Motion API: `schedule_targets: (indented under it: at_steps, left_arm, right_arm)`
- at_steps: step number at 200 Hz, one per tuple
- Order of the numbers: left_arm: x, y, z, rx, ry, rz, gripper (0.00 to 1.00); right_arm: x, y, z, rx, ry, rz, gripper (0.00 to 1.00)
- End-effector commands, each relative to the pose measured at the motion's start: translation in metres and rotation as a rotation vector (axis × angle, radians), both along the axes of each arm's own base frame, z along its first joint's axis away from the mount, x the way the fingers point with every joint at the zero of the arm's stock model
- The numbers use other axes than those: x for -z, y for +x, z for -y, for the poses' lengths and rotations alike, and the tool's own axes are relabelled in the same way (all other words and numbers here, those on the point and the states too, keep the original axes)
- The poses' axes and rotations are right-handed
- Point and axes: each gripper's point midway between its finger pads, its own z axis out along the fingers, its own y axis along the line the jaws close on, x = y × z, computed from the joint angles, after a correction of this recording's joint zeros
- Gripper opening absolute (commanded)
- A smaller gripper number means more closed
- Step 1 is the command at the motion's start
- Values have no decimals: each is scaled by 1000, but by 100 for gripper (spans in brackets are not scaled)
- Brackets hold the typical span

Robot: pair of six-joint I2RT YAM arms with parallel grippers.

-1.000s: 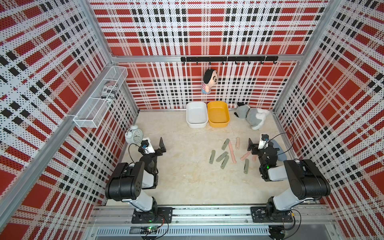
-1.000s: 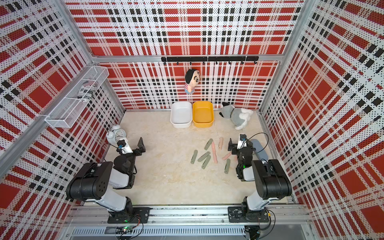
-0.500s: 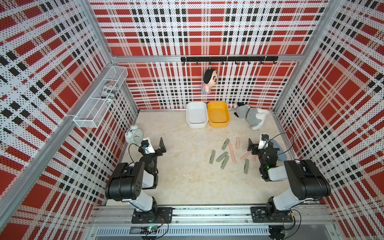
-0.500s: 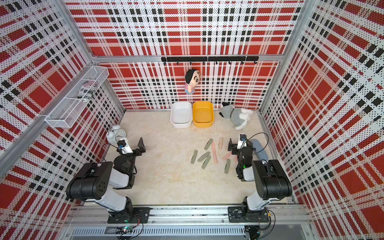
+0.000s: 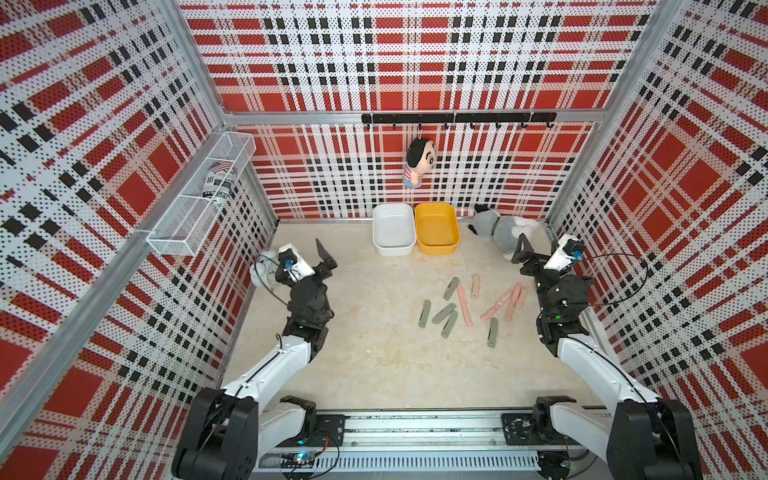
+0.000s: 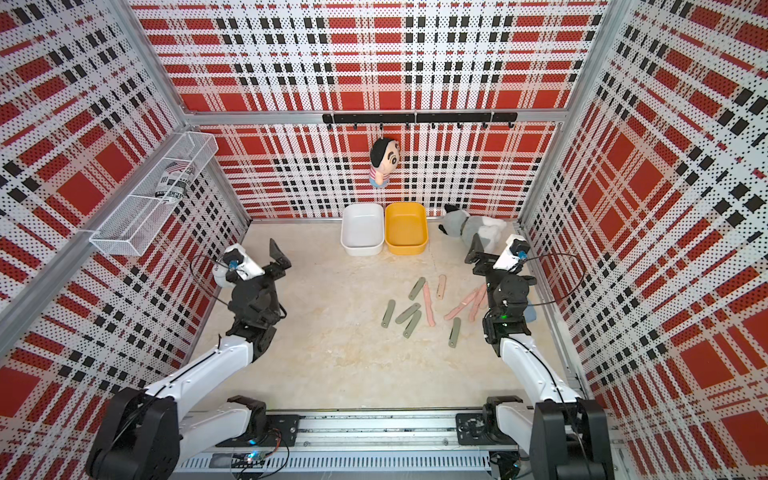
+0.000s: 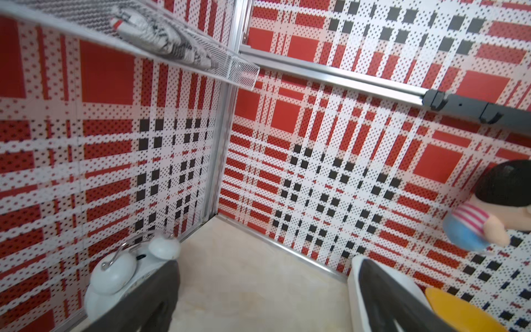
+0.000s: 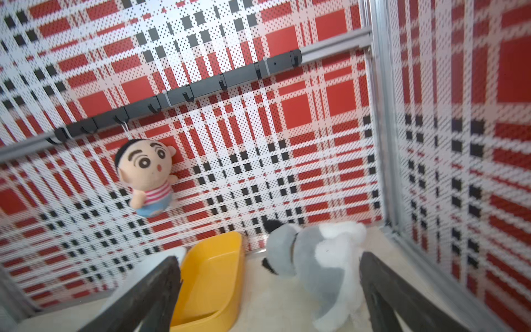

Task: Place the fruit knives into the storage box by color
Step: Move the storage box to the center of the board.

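— Why is nothing in the boxes yet?

— Sorting looks unstarted. The white box (image 5: 394, 250) and the yellow box (image 5: 437, 250) sit side by side, touching, against the back wall. Both are empty as far as the top views show.

— And the fruit knives?

— All loose on the table (image 5: 374, 345), nearer the right arm. The green knives (image 5: 444, 313) lie mostly on the inner side of the scatter. The pink knives (image 5: 462, 296) are mixed in and run toward the right hand (image 5: 524, 255). A few touch or overlap.

— The hands?

— Both have their jaws spread wide and grasp nothing. The left hand (image 5: 326, 257) is raised beside an alarm clock (image 5: 264, 274), well apart from the knives. The right hangs near a plush dog (image 5: 505, 232). I'd judge the right arm better placed for the first pick.

— Which colour goes where?

— Nothing here shows that.
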Motion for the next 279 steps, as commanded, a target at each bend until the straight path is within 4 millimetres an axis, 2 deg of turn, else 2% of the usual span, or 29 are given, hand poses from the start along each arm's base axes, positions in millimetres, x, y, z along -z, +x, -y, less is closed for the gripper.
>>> schedule_targets:
  at_steps: [1, 15, 28, 47, 54, 56, 61, 79, 89, 101, 124, 132, 134, 138, 150, 182, 225, 250, 279]
  left_arm:
    - [34, 23, 7, 22, -20, -316, 98]
    - [29, 31, 0, -51, -85, -353, 98]
    - [20, 31, -10, -132, -116, -359, 98]
    - [6, 15, -26, -238, -166, -321, 98]
    - [-1, 11, -23, -192, -182, -282, 98]
    - [-2, 11, -31, -196, -186, -269, 98]
    - [-10, 10, -31, -142, -204, -227, 98]
    - [-9, 9, -35, -20, -280, -185, 98]
    - [-7, 18, -28, 57, -265, -230, 98]
    - [-4, 31, -9, 118, -218, -302, 98]
    - [-3, 54, 40, 224, -125, -387, 98]
    - [0, 65, 51, 250, -106, -417, 98]
    - [3, 68, 52, 253, -102, -429, 99]
    - [3, 72, 72, 298, -93, -439, 99]
    - [10, 88, 93, 350, -54, -485, 99]
    - [39, 131, 126, 407, 8, -599, 95]
    - [84, 188, 148, 495, -17, -694, 90]
    - [116, 211, 156, 520, -29, -752, 88]
    - [154, 229, 156, 523, -44, -818, 86]
  right_arm:
    - [27, -1, -20, -172, 234, -113, 100]
    - [21, 0, -29, -225, 207, -118, 100]
    - [23, 5, -33, -234, 182, -181, 100]
    - [24, 9, -38, -241, 148, -224, 100]
    - [24, 9, -38, -234, 141, -234, 100]
    - [24, 9, -39, -232, 139, -236, 100]
    - [24, 10, -39, -230, 135, -241, 100]
    - [22, 13, -43, -228, 107, -260, 100]
    - [23, 18, -47, -229, 86, -292, 100]
    - [24, 25, -55, -243, 43, -329, 100]
    - [21, 40, -74, -277, -11, -392, 100]
    - [22, 45, -80, -290, -24, -421, 100]
    - [21, 46, -82, -293, -28, -424, 100]
    - [21, 49, -84, -299, -33, -439, 100]
    - [21, 56, -92, -325, -45, -474, 100]
    - [23, 67, -106, -382, -67, -539, 100]
    - [36, 68, -115, -419, -68, -577, 100]
    - [46, 66, -120, -438, -82, -604, 100]
    - [52, 65, -124, -445, -99, -616, 100]
